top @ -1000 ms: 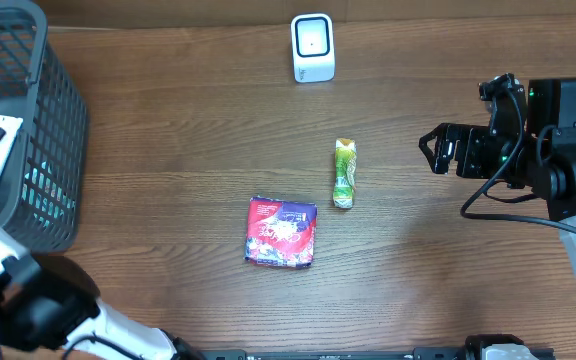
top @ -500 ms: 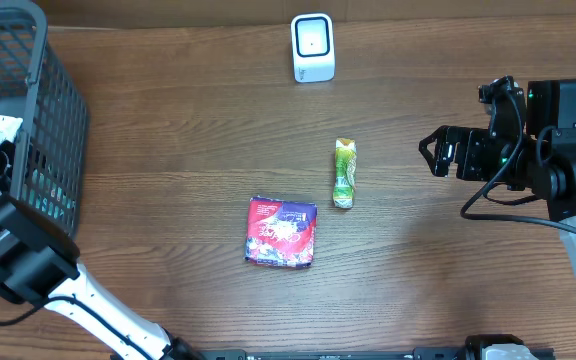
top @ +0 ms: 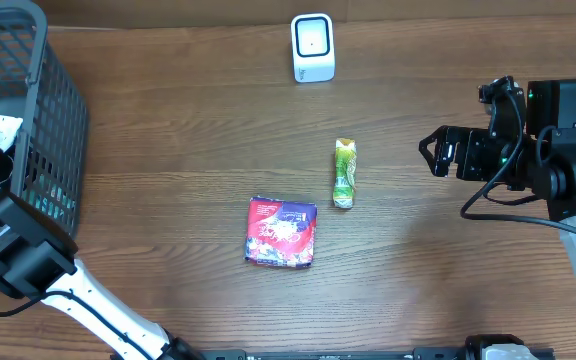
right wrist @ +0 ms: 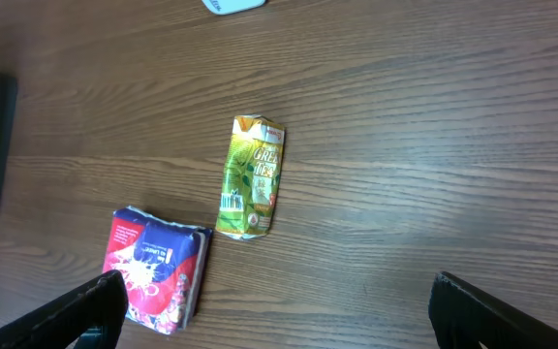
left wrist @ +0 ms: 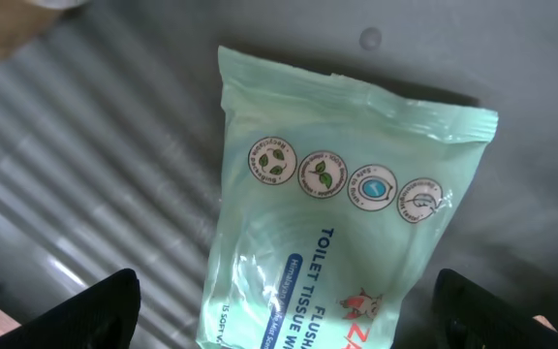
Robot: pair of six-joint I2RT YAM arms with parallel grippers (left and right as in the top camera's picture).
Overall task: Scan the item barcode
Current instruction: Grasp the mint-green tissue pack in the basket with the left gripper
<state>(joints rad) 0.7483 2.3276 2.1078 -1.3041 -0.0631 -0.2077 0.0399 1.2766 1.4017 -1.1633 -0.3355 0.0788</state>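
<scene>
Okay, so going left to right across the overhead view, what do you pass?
Grey basket → red snack packet → green tea carton → right gripper.

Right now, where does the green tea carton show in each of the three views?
Overhead: the green tea carton lies just right of the picture's centre, on the table.
Left wrist: not in it; a pale green wipes pack shows.
Right wrist: the carton lies left of centre.
Shared landmark: the red snack pack, down and left of the carton in both views.
</scene>
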